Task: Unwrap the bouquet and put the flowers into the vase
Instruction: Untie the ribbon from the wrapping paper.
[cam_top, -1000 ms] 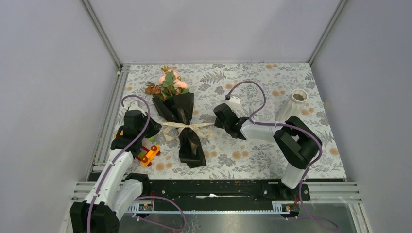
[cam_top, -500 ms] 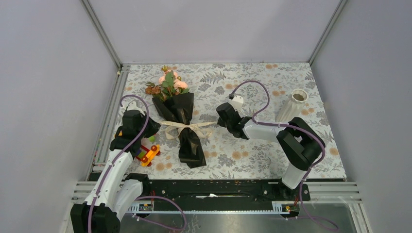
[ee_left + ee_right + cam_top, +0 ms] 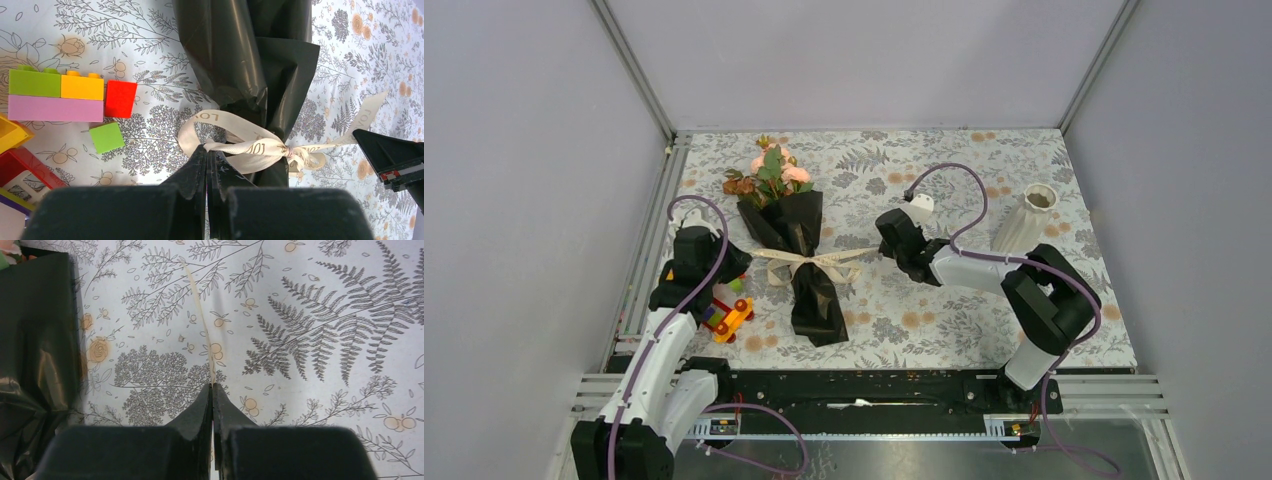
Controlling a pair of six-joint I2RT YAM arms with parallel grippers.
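Note:
The bouquet (image 3: 809,290) lies on the patterned table, its black paper cone (image 3: 245,55) pointing toward the arms. The flowers (image 3: 772,170) show pink and green at its far mouth. A cream ribbon (image 3: 255,147) is tied round its middle. My left gripper (image 3: 206,146) is shut on the ribbon's left end, just left of the cone (image 3: 746,264). My right gripper (image 3: 212,385) is shut on the ribbon's right tail (image 3: 200,315), which runs thin and edge-on away from the jaws. It sits right of the bouquet (image 3: 876,249). The white ribbed vase (image 3: 1027,218) stands upright at the far right.
A colourful toy-block car (image 3: 727,318) sits by the left arm, close to the bouquet's lower left. Loose blocks lie beside it, among them a green one (image 3: 107,137) and a red one (image 3: 120,98). Grey walls and metal rails (image 3: 649,255) bound the table.
My right gripper has drawn a little to the right and back with the ribbon tail in it. The left gripper has stayed where it was.

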